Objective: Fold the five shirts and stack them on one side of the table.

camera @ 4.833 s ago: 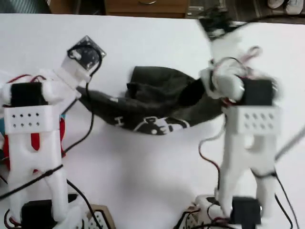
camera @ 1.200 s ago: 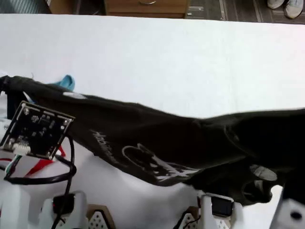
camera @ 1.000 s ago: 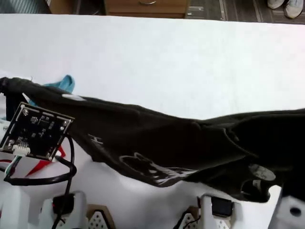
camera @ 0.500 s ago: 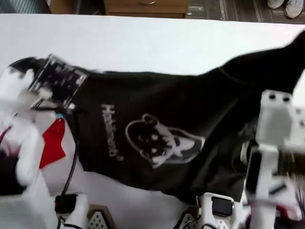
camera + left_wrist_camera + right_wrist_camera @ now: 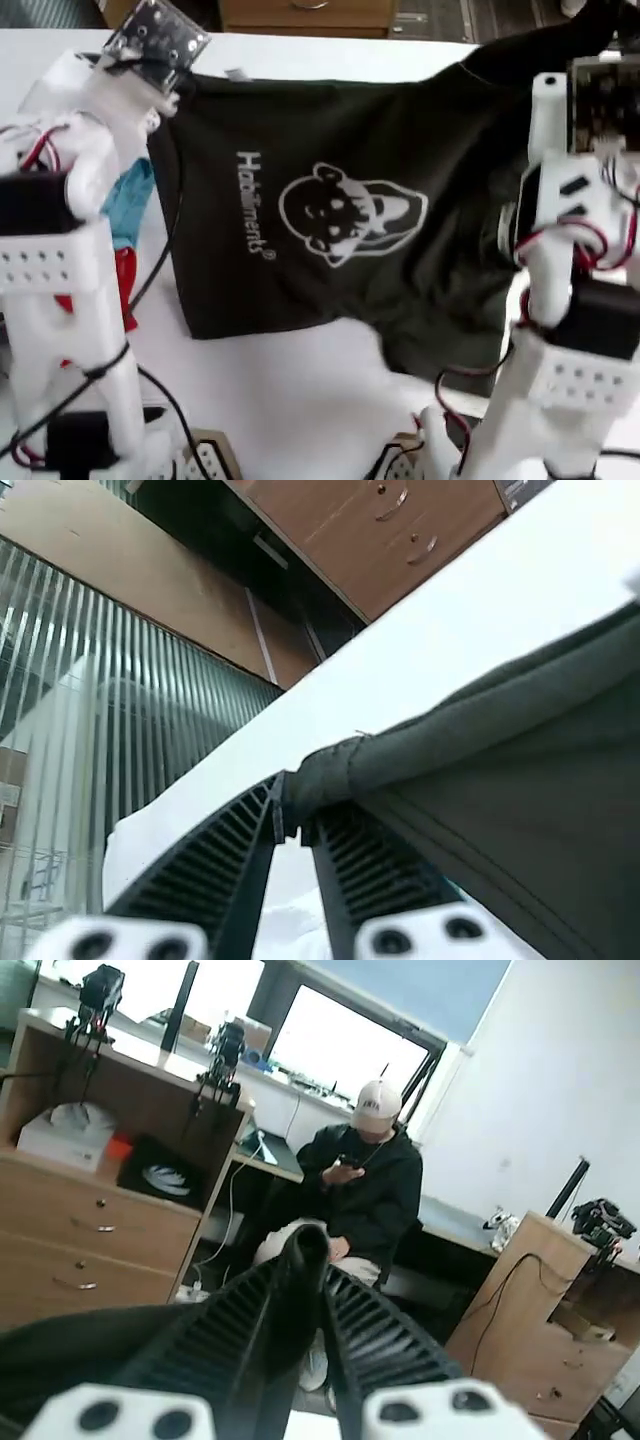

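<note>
Left gripper (image 5: 292,805) is pinched tight on a corner of the shirt (image 5: 330,230), and right gripper (image 5: 303,1272) is clamped on a bunched bit of the same shirt. Left arm (image 5: 60,250) runs along the shirt's left edge and right arm (image 5: 570,300) along its right edge, both wrists up by its far edge.

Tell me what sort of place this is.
Most likely a robotics lab or office workroom: wooden drawer cabinets, a ribbed glass partition, and what look like more robot arms on a cabinet top.
</note>
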